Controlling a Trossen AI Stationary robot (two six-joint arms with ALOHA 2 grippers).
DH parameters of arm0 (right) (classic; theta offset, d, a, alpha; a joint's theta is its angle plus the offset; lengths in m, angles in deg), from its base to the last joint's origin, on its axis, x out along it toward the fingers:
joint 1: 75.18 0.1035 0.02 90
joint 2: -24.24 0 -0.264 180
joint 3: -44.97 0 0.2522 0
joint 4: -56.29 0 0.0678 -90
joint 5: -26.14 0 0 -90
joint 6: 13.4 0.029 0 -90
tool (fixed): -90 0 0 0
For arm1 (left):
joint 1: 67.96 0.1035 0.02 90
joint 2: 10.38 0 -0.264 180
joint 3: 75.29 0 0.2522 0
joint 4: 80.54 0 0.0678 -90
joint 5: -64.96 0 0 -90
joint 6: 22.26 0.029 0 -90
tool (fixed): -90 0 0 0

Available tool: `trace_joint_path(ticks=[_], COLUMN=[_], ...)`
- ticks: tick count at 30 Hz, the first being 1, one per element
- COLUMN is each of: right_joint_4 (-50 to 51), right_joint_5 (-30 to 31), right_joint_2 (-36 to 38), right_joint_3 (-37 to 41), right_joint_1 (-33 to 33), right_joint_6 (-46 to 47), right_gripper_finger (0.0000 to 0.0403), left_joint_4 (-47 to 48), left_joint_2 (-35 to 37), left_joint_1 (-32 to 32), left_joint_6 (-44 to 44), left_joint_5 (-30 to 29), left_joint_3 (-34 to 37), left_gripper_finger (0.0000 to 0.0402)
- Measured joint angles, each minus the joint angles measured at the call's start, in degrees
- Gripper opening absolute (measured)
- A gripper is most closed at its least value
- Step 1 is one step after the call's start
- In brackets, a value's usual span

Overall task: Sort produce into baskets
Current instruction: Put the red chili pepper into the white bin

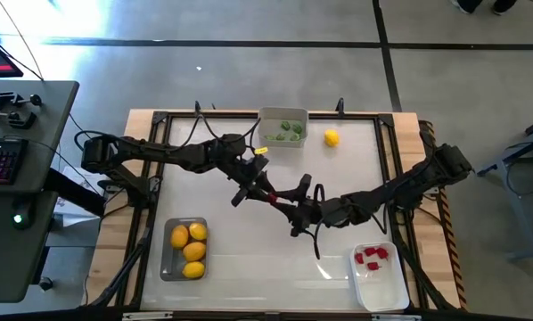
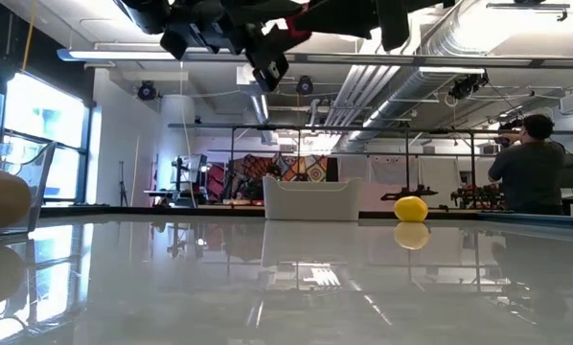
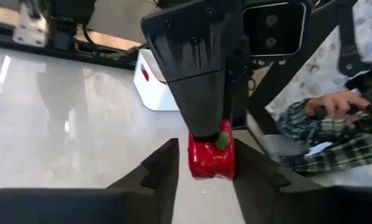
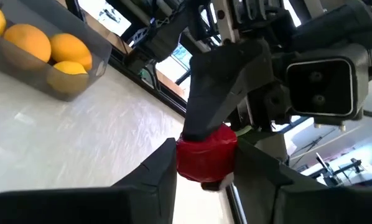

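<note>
A red toy strawberry (image 1: 271, 196) is held in the air over the table's middle, between my two grippers. My left gripper (image 1: 259, 189) comes at it from the left and my right gripper (image 1: 290, 210) from the right. Each wrist view shows the strawberry between that arm's own fingers, with the other gripper's fingers on it too. A loose lemon (image 1: 332, 137) rests on the table at the far side. The pale bin (image 1: 282, 129) holds green pieces, the dark-tinted bin (image 1: 184, 250) holds four fruits, and the white bin (image 1: 380, 272) holds strawberries. My left gripper has the strawberry (image 3: 211, 158) between its two fingers (image 3: 164, 171), at their free ends. The fingers come level from the table's left side. The strawberry is lifted clear of the table. A thin gap shows at one finger. My right gripper pinches the strawberry's sides (image 4: 206, 155) between its two fingers (image 4: 161, 168), which lie close against it. The fingers come slanting from the table's right and near side, crosswise to the left gripper's fingers. The strawberry is well above the table.
Both arms meet over the table's middle (image 1: 275, 201) and show high at the top of the low view (image 2: 267, 43). A person (image 2: 531, 163) stands beyond the table's far edge. A plaid sleeve and a hand (image 3: 326, 115) show in the left wrist view.
</note>
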Motion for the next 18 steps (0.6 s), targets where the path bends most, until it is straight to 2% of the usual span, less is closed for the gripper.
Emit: trace_joint_path(ticks=[4,9,18], right_joint_4=[0.7,2.5,4.9], right_joint_5=[1.4,2.9,5.2], right_joint_2=[0.0,-0.1,-0.1], right_joint_3=[0.0,0.0,0.0], right_joint_1=[0.2,0.2,0.2], right_joint_6=[1.2,4.5,9.1], right_gripper_finger=[0.0122,0.0122,0.0122], left_joint_4=[0.5,1.6,2.6], left_joint_2=[0.0,0.4,0.4], left_joint_1=[0.1,-0.6,-0.8], left_joint_6=[4.6,11.6,18.1], left_joint_5=[-2.3,-8.0,-11.9], left_joint_3=[0.0,0.0,0.0], left_gripper_finger=[0.0167,0.0211,0.0237])
